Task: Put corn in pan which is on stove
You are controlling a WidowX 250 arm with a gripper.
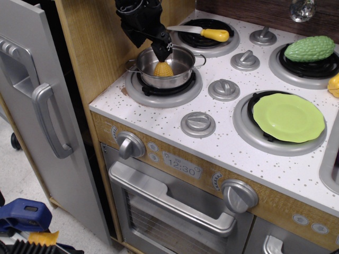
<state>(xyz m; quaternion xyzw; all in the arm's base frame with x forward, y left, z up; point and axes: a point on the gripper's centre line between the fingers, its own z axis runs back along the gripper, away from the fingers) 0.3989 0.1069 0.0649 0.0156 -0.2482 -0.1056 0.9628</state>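
Toy kitchen set, grey fridge door (37, 100) far left, wood side panel next to it. Stove (175, 124) has a white speckled top, oven door and knobs on the front. On the front-left burner sits the pan (167, 66), with the corn (162, 69) inside it, point up, resting on the bottom. Black claw (161, 46) reaches down to the middle of the pan, right over the corn; cannot tell if its tips are apart or together, and contact with the corn is unclear. Behind the pan lies a yellow-handled knife (204, 33). Further right: green plate (288, 117) on the front burner, bumpy green vegetable (310, 48) on the back burner. Task looks nearly done: corn is in the pan; what's left is clearing the claw away.
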